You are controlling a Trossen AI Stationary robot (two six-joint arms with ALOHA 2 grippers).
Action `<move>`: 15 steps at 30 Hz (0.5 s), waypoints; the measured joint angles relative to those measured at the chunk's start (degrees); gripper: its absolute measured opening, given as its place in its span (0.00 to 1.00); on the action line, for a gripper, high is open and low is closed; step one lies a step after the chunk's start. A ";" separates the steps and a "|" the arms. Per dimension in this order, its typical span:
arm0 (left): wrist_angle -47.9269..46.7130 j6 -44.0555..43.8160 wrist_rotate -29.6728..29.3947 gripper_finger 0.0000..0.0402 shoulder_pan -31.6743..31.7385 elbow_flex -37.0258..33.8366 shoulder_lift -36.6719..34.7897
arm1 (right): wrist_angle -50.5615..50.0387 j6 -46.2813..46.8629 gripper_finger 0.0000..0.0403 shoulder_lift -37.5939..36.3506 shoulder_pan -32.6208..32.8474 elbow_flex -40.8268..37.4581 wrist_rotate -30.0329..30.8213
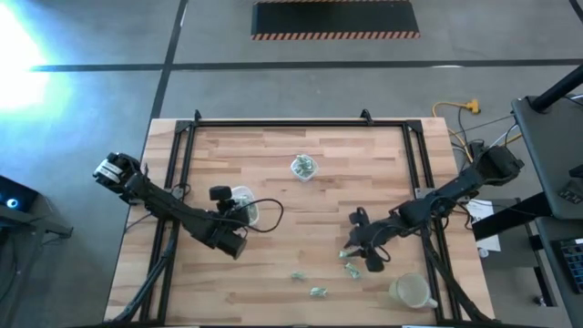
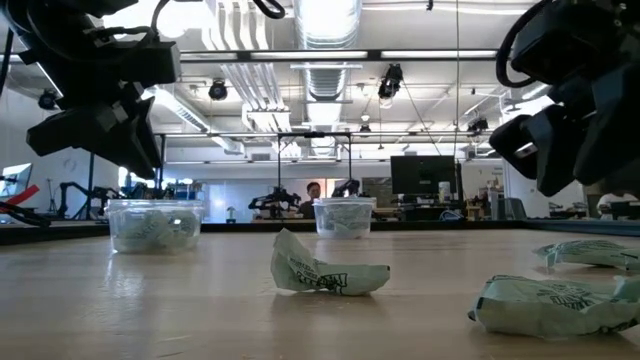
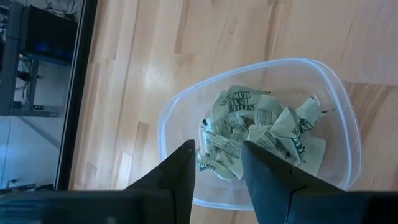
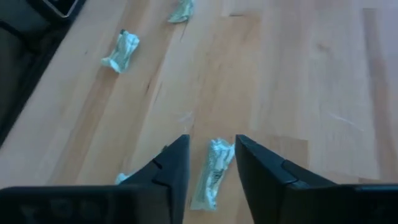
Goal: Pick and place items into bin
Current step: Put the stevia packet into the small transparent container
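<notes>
Two clear containers stand on the table (image 1: 273, 182): one (image 1: 244, 206) left of centre in the high view under the left gripper (image 3: 217, 163), one (image 1: 303, 167) upper centre; a whitish mug stands lower right. Four loose items lie lower centre: (image 1: 298, 275), (image 1: 319, 292), (image 1: 352, 269), and one (image 4: 214, 169) between the right gripper's (image 4: 212, 163) parted fingers, ungrasped. The left gripper's fingers are apart, empty, above wrapped pieces (image 3: 261, 127)
</notes>
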 joint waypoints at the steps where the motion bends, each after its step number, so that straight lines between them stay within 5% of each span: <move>1: 0.08 0.01 0.00 0.29 0.00 0.00 0.00 | 0.03 -0.12 0.32 0.00 0.00 0.00 0.78; 15: 0.48 0.01 0.07 0.29 0.00 0.00 -0.02 | 4.00 2.69 0.55 11.12 -0.02 1.01 0.96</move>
